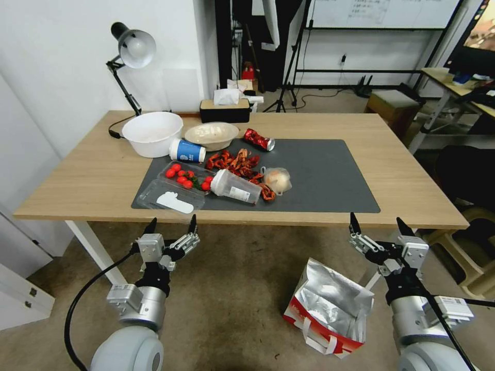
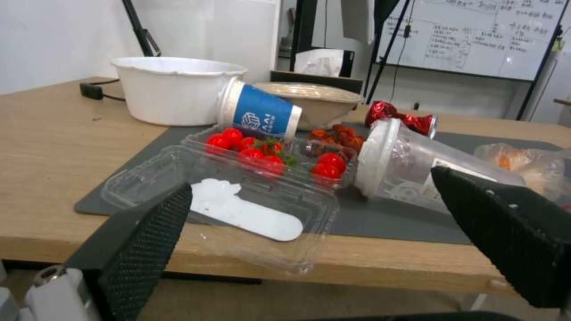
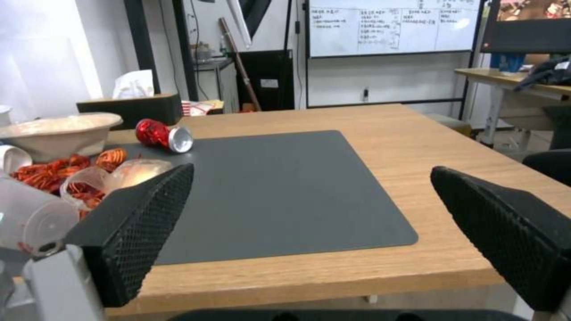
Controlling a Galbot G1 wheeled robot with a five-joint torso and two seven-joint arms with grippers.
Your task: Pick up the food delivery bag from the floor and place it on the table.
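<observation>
A worn beige-brown carpeted floor (image 1: pixel 232 288) lay in front of a wide light-wood counter (image 1: pixel 87 175) with white legs and a big dark grey mat (image 1: pixel 330 175). The large boxy white-and-red food delivery bag (image 1: pixel 330 306) with silver foil lining stood on the floor just before the counter's near edge, toward the robot's right, its mouth open and its white strap handles hanging down the front.

The left hand (image 1: pixel 171 225) hovered in the air just short of the counter's near edge, its black-tipped fingers spread wide with nothing between them. The right hand (image 1: pixel 378 224) hung at a similar height, above and just beside the bag's right side, also spread wide and holding nothing; it was not touching the bag.

On the counter's left half stood a white plastic bowl (image 1: pixel 152 133) and a shallower beige bowl (image 1: pixel 211 135), with a blue-and-white paper cup (image 1: pixel 188 151) lying on its side between them. An open clear plastic clamshell box (image 1: pixel 175 188) of red cherry tomatoes (image 1: pixel 186 178) sat at the mat's near left corner, a tipped clear plastic cup with a white lid (image 1: pixel 236 186) beside it. Red crayfish shells (image 1: pixel 237 164) were scattered mid-mat, near a crushed red can (image 1: pixel 259 139) and a small clear plastic bag (image 1: pixel 277 179). A black desk lamp (image 1: pixel 131 56) and a dark tissue box (image 1: pixel 225 108) stood along the far edge
</observation>
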